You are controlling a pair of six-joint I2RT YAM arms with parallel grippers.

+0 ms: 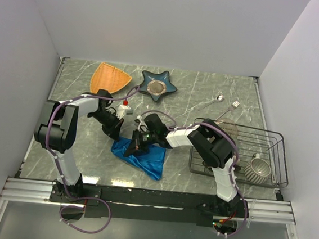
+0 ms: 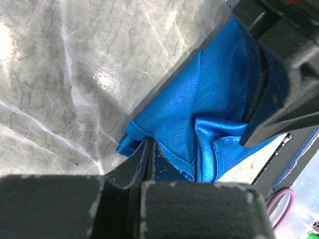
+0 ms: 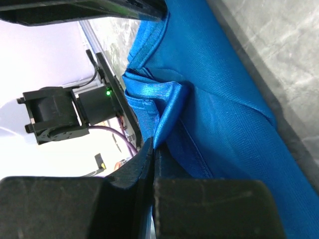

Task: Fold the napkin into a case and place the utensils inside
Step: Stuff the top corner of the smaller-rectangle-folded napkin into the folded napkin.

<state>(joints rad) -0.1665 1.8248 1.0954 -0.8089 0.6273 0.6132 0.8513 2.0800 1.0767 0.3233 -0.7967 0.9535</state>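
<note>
At the near edge of the table [image 1: 189, 102], my two bases sit side by side, and both arms bend inward over the near middle of the surface. My left arm rises from its base, elbows out toward the left edge, then runs its forearm back toward the centre with the wrist tipped down. My right arm folds its elbow above the left end of the wire rack [image 1: 270, 142] and stretches its forearm leftward, low over the surface.

Between them lies the napkin [image 1: 147, 159], bright blue and rumpled, not yet a case. Its nearer part spreads flat toward the near edge, and its farther part is bunched up under my wrists. My left gripper [image 2: 149, 148] has its jaws pressed together on a hemmed corner of the cloth, down at the surface. My right gripper [image 3: 153, 145] is likewise clamped on a raised fold, which stands up in a shiny ridge from the tips. The two grippers are close together, one at each end of the bunched part.

Farther out, toward the far right, the spoon [image 1: 219, 97] and fork [image 1: 232, 107] lie just beside each other on the bare surface, well apart from the napkin. A ribbed bowl [image 1: 258, 169] sits in the rack at the right edge. Along the far edge are an orange dish [image 1: 111, 78] and a star-shaped dish [image 1: 157, 86].
</note>
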